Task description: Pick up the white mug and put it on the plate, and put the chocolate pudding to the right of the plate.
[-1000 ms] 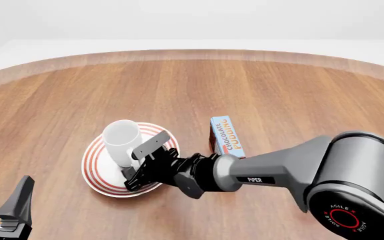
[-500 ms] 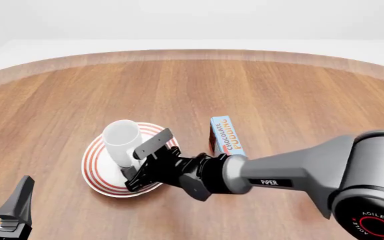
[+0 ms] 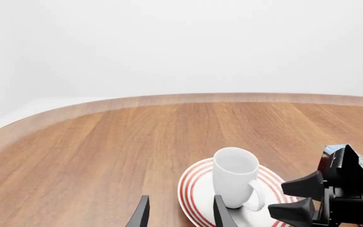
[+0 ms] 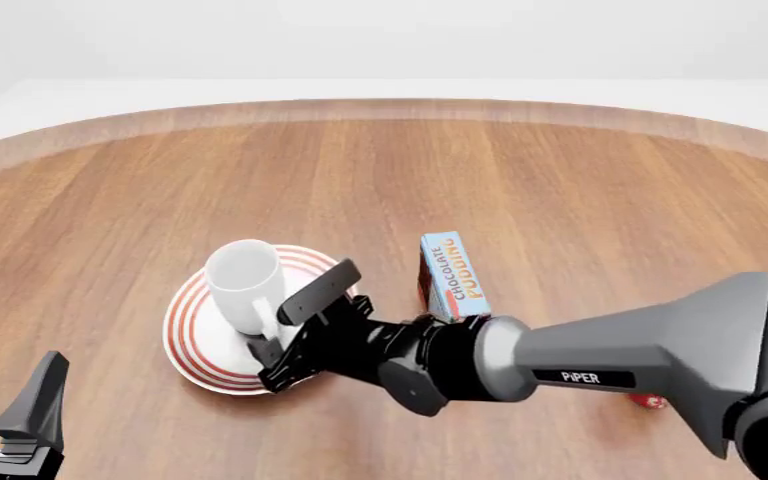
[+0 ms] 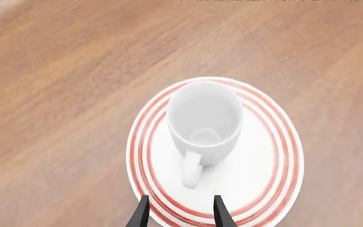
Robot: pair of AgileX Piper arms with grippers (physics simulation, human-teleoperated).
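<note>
Wide wooden bench (image 4: pixel 558 180) filling every view, curved far edge plain in the front and left wrist views, only a corner of it caught by the right wrist camera. Two arms: right arm (image 4: pixel 624 350) stretched low across the bench from the right toward the plate, forearm marked PIPER, seen whole only from the front; left arm barely in frame at the near left. One plate (image 4: pixel 187 335), red-ringed, left of centre on the bench, shown from nearly straight above by the right wrist camera (image 5: pixel 276 142) and at a shallow slant by the left wrist camera (image 3: pixel 197 189). One mug (image 4: pixel 243 280), white, upright on the plate, handle turned toward the right claw; hollow inside visible only in the right wrist view (image 5: pixel 205 124); handle loop clear in the left wrist view (image 3: pixel 235 176). One pudding (image 4: pixel 452 270), lying flat just right of the plate, lettering readable from the front, only a corner of it peeking past the right claw in the left wrist view, missing from the right wrist view. Right claw (image 4: pixel 307 326) released, fingers spread over the plate's near right rim, close to the handle yet clear of the mug. Left claw (image 4: pixel 4 400) parked at the near left corner, also spread apart, grasping nothing.
</note>
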